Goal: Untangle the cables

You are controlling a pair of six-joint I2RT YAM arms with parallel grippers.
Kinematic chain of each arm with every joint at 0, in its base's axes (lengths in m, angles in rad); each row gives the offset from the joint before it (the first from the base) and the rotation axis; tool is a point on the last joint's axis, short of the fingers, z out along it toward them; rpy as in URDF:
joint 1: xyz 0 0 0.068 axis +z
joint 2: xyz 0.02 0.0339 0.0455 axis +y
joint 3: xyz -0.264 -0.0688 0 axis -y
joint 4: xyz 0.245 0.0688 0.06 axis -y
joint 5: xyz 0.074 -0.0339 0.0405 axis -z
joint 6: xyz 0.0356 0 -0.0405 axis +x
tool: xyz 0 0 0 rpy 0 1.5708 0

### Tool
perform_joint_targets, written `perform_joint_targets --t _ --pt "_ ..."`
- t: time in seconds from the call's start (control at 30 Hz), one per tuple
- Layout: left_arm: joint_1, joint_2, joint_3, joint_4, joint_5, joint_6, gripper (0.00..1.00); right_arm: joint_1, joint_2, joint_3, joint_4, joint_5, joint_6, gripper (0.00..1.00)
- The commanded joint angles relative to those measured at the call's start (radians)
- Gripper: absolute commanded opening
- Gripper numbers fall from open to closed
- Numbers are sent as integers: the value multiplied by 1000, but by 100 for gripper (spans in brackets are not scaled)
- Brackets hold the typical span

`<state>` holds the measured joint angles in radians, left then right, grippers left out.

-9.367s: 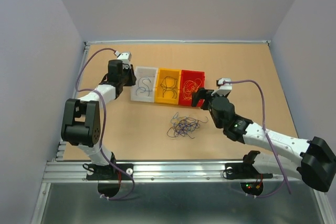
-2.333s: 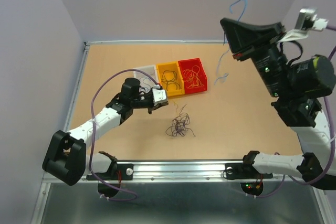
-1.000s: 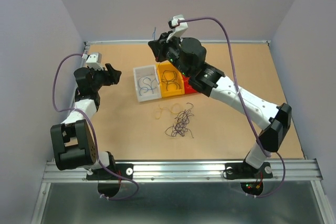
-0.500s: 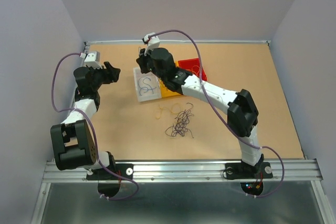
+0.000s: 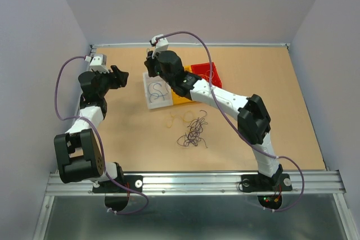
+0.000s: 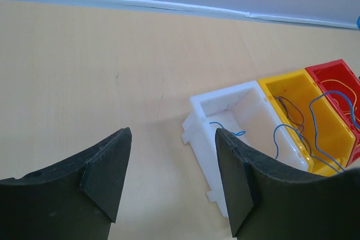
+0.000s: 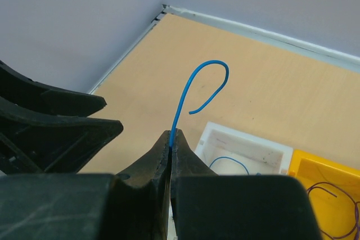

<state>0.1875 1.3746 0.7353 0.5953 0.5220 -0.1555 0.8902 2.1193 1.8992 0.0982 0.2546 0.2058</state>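
Note:
A tangle of dark and blue cables (image 5: 193, 133) lies on the table, with a loose yellow-orange cable (image 5: 179, 117) just beside it. My right gripper (image 7: 171, 134) is shut on one blue cable (image 7: 194, 91), which curls up from the fingertips. In the top view the right gripper (image 5: 151, 66) hangs over the far end of the white bin (image 5: 151, 100), which holds blue cables (image 5: 158, 90). My left gripper (image 6: 171, 139) stands open and empty to the left of the bins, off the table; the top view shows the left gripper (image 5: 119, 76) facing the white bin.
The white bin (image 6: 225, 96), yellow bin (image 6: 287, 82) and red bin (image 6: 332, 68) stand in a row with cables in them. The right arm (image 5: 225, 96) stretches across the yellow bin. The back wall edge (image 5: 191, 44) lies just behind the bins.
The right arm has swung left from beside the red bin to over the white bin's far end, carrying the blue cable. The left arm has risen and shifted a little, and its gripper has opened wider.

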Motion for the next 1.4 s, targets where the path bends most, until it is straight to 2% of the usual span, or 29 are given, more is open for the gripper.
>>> perform_joint_targets --t 0.0,0.37,0.63,0.9,1.1,1.27,1.37 --pt "7 -48 1 63 13 -6 72 -2 -84 70 57 -6 0 0" --pt "6 -46 -2 72 15 -4 72 -4 -50 104 54 -8 6 0" --pt "7 -46 -2 74 29 -7 72 -2 -67 135 51 -95 26 1" --pt "6 -42 -2 74 32 -7 72 -2 -33 41 52 -54 24 1" --pt "7 -51 -8 80 29 -7 72 -2 66 -12 38 12 17 1" --pt "6 -55 -11 84 29 -6 72 -10 191 9 -92 67 68 1" --pt "7 -54 -13 92 36 -12 72 -10 301 84 -256 72 112 1"
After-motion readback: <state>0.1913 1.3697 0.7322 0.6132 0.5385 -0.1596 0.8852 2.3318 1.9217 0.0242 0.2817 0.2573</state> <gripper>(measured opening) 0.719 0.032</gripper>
